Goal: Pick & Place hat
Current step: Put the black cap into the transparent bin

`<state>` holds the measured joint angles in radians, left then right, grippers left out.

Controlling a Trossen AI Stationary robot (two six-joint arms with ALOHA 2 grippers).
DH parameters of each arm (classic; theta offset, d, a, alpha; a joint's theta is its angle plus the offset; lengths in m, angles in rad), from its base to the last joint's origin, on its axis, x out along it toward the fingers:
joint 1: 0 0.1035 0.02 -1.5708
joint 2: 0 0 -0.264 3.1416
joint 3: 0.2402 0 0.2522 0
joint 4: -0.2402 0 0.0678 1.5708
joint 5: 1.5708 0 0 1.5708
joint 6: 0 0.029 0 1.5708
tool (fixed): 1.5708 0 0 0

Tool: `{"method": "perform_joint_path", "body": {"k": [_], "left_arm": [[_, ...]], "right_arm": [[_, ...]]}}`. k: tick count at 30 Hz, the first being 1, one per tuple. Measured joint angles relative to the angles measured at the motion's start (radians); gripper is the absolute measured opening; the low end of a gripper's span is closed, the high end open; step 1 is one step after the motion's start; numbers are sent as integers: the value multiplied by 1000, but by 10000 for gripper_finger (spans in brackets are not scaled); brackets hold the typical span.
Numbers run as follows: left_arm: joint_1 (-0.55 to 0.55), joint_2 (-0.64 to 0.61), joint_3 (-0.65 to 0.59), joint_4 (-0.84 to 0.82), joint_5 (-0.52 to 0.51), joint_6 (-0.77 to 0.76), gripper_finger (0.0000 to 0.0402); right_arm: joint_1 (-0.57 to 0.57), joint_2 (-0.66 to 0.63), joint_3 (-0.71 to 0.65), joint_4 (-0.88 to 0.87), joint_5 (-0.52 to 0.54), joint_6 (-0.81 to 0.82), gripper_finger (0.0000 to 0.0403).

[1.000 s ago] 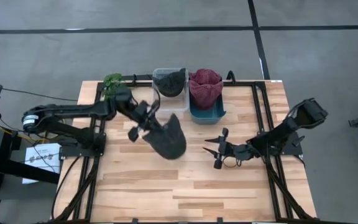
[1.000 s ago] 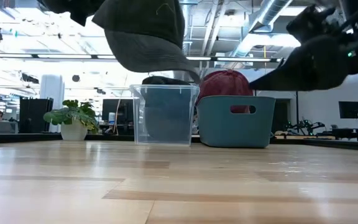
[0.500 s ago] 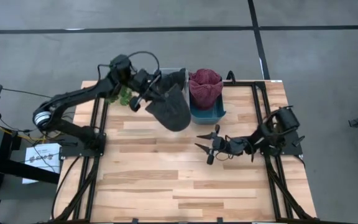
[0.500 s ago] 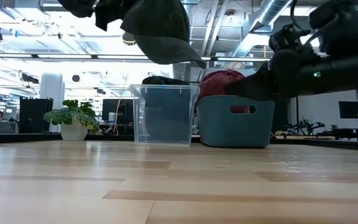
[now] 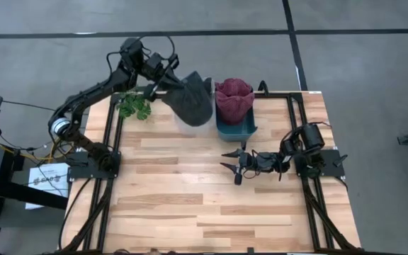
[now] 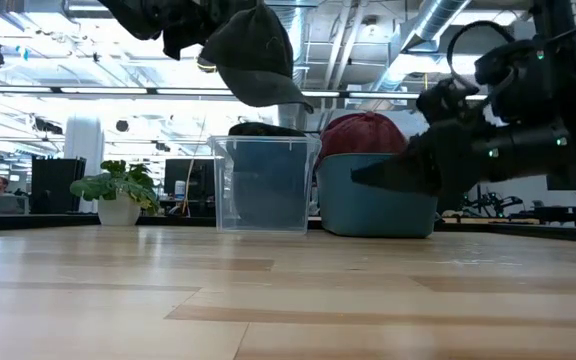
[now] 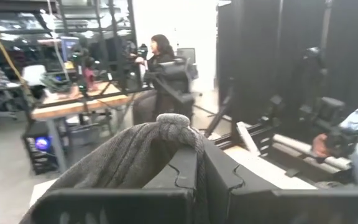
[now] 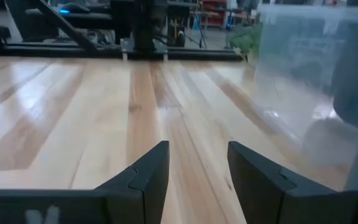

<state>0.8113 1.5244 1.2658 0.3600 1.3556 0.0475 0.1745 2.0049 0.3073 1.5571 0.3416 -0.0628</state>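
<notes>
Once lifted off mid-surface, carried dark hat (image 5: 190, 101) to the far edge, above clear bin (image 6: 264, 184).
Left tool (image 5: 163, 79) clenched on hat; right tool (image 5: 234, 163) released, empty, near the middle of the table; drop judged next.

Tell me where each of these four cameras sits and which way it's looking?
High view: overhead, straight down on the table; shows both arms, left gripper holding the dark hat.
Low view: at tabletop height, facing the clear bin and teal bin; hat overhead.
Left wrist view: past its own shut fingers, clamping the hat.
Right wrist view: past open fingers along the wood.
High and low views share hat and bins.
</notes>
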Motion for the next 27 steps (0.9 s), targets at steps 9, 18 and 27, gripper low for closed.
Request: {"method": "perform_joint_path", "body": {"k": [9, 18, 27], "left_arm": [[21, 98, 12, -1, 25, 90, 10], [74, 151, 12, -1, 30, 130, 10], [135, 132, 11, -1, -13, 130, 10]], "right_arm": [[-22, 13, 23, -4, -3, 11, 155], [-19, 12, 32, -8, -5, 11, 155], [-18, 11, 32, -8, -6, 10, 155]]}}
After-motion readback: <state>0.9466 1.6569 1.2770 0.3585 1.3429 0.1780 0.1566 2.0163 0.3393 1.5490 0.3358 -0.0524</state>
